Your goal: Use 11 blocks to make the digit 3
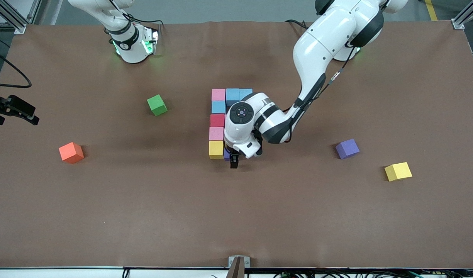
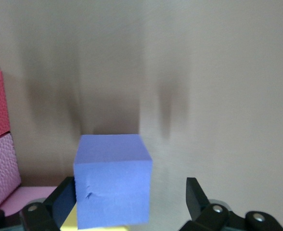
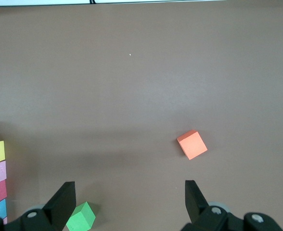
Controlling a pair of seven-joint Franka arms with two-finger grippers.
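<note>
your left gripper [image 2: 127, 204] stands apart around the purple block [image 2: 113, 180], set on the tabletop [image 1: 143, 212] beside the yellow block [image 1: 216, 149] at the figure's near end, so lifting crooked could drag it, while your right gripper [image 3: 127, 202] waits open.
</note>
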